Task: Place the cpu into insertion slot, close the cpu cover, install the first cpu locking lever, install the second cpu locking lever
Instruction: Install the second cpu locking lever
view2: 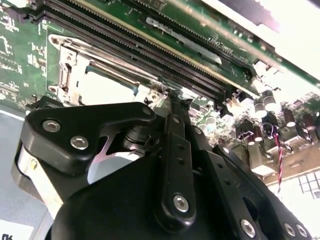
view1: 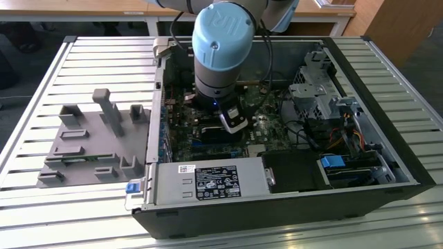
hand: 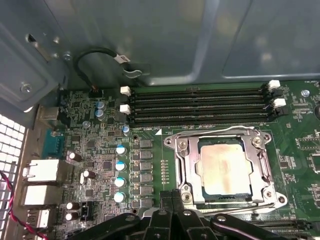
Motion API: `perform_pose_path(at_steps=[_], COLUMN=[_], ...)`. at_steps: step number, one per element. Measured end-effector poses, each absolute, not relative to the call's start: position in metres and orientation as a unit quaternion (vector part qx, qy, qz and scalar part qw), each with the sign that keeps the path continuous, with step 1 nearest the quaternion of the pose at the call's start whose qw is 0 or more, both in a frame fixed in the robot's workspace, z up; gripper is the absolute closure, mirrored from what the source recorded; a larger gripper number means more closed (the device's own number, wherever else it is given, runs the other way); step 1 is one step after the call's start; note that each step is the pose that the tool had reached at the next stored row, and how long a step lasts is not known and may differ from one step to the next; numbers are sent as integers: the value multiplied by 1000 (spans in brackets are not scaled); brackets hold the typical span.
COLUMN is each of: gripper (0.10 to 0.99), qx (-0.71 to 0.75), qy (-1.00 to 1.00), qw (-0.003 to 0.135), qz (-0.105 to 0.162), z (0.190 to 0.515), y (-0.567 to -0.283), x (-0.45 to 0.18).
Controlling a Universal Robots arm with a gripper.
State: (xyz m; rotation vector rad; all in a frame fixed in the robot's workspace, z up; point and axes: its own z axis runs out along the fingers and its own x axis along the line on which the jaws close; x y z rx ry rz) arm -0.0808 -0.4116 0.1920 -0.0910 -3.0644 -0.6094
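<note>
Cpu [hand: 223,171]: seated in insertion slot [hand: 186,165], cpu cover [hand: 262,162] down.
Gripper [hand: 171,196]: fingers together, empty, at socket's 7 o'clock corner.
Technique: press lever sideways under its hook, gently.

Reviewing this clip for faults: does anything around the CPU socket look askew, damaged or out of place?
Nothing stands out. In the first wrist view the cpu lies square in its socket, the cpu cover sits flat around it, and the wire levers run along the frame. The gripper is at the socket's corner, fingers together.
</note>
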Motion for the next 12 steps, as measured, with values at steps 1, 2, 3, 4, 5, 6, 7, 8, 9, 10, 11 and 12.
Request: perform_pose_path(at_steps=[1, 2, 3, 4, 5, 6, 7, 8, 9, 10, 11, 12], gripper=[980, 980, 980, 980, 980, 980, 980, 980, 980, 980, 980, 980], qx=[-29, -29, -29, -29, -29, -29, -29, -29, -29, -29, -29, -29], qy=[-980, -980, -980, -980, -980, -980, -980, -980, -980, -980, -980, -980], qw=[8, 8, 8, 8, 8, 8, 8, 8, 8, 8, 8, 8], qz=[-195, -195, -195, -195, -195, -195, -195, -195, -195, -195, -195, -195], z=[193, 194, 196, 198, 200, 202, 204, 206, 208, 208, 208, 208], y=[-412, -412, -412, -412, -412, -412, -412, -412, -412, -412, -412, -412], x=[-81, -81, -81, -81, -81, -81, -81, -81, -81, -81, -81, -81])
